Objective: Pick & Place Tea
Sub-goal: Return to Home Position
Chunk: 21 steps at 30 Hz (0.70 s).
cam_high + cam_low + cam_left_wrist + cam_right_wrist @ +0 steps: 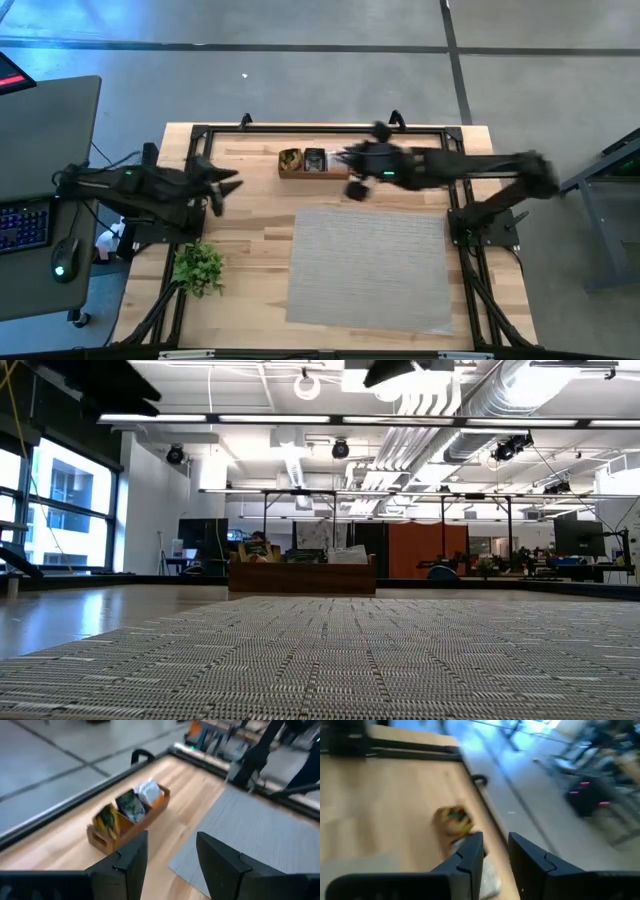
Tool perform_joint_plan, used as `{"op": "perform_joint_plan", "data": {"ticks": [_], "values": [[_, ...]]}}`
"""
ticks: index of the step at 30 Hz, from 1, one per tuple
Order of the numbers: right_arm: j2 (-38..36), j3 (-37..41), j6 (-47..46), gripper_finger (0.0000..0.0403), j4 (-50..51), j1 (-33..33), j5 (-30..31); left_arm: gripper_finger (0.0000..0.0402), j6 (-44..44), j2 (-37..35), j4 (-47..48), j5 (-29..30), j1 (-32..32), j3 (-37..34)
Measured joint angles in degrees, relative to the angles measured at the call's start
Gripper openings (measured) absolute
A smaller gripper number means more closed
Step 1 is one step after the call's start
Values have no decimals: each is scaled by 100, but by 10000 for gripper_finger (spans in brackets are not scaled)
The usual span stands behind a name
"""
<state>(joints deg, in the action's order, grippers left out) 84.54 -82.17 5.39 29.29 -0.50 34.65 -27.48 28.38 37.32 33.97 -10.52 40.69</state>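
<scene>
wooden table [250, 250] with mat [370, 265], organizer [313, 175], plant [199, 268]

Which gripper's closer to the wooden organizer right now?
Right. The right gripper is just off the right end of the wooden organizer in the high view; the left gripper is farther off, past its left end.

One camera looks straight down on my whole tabletop [250, 250]. Another sits level on the mat [320, 660], facing the room. Each wrist camera peers past my fingers [127, 865]; all four, probably even the right wrist's, share the organizer [300, 580].
</scene>
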Motion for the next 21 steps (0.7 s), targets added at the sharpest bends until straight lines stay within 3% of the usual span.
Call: {"op": "perform_joint_plan", "data": {"ticks": [5,12,18,21], "values": [[-1678,2057,-144,81,-670,198,-1251,166,537,-1419,-399,-217,2,-856],[-4114,5170,197,81,-3446,95,-2539,166,1998,-2501,-3249,-1592,0,-2704],[-6258,6722,117,81,-4040,-110,-2756,166,2170,-2808,-3181,-327,7,-3061],[-7194,7133,221,81,-3963,-189,-2916,166,2423,-2797,-3070,-620,4,-3076]]}}
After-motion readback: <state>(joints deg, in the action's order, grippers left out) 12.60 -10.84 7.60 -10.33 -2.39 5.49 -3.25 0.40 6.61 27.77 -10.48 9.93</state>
